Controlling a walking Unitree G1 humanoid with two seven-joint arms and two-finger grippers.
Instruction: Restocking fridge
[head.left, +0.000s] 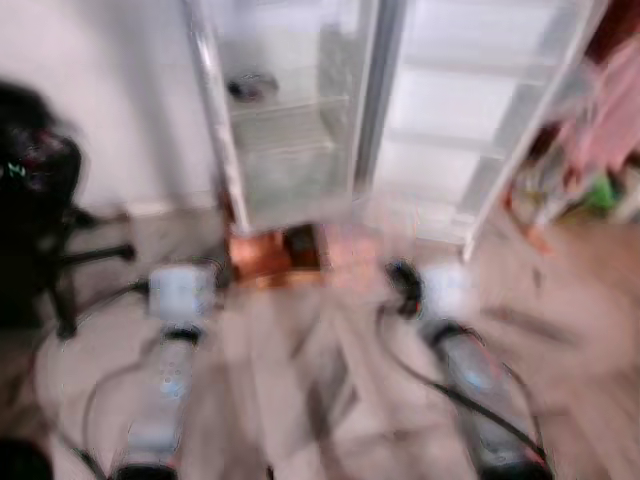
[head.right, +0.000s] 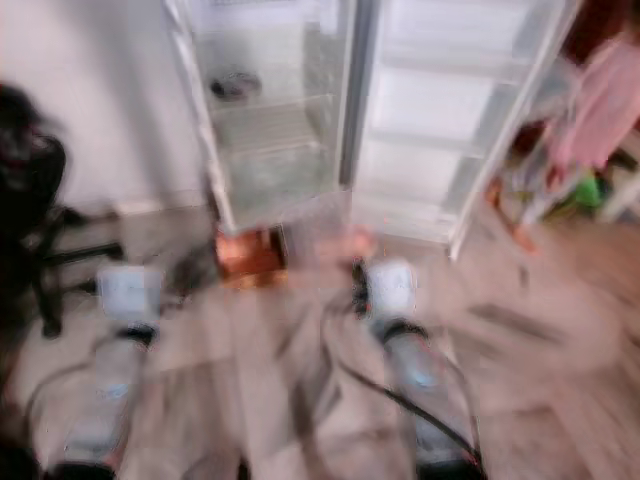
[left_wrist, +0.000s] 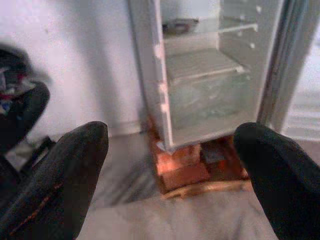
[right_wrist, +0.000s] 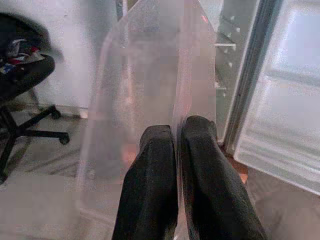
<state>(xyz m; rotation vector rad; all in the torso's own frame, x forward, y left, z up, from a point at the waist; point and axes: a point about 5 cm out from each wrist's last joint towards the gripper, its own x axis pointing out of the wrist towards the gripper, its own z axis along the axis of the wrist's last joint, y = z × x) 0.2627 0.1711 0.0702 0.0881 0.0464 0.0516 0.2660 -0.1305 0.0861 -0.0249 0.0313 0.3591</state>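
Container (right_wrist: 150, 100) clear, thin, rigid, likely light | my right gripper (right_wrist: 177, 135) pinches its lower edge, facing the open fridge (head.left: 300, 110) | left gripper (left_wrist: 170, 145) spread, empty | I keep the edge pinch

Both my head views are heavily motion-blurred, edges smeared throughout. Even, soft daylight; the fridge (head.left: 300, 110) interior reads bright white. My wrist views are sharper, only mildly soft.
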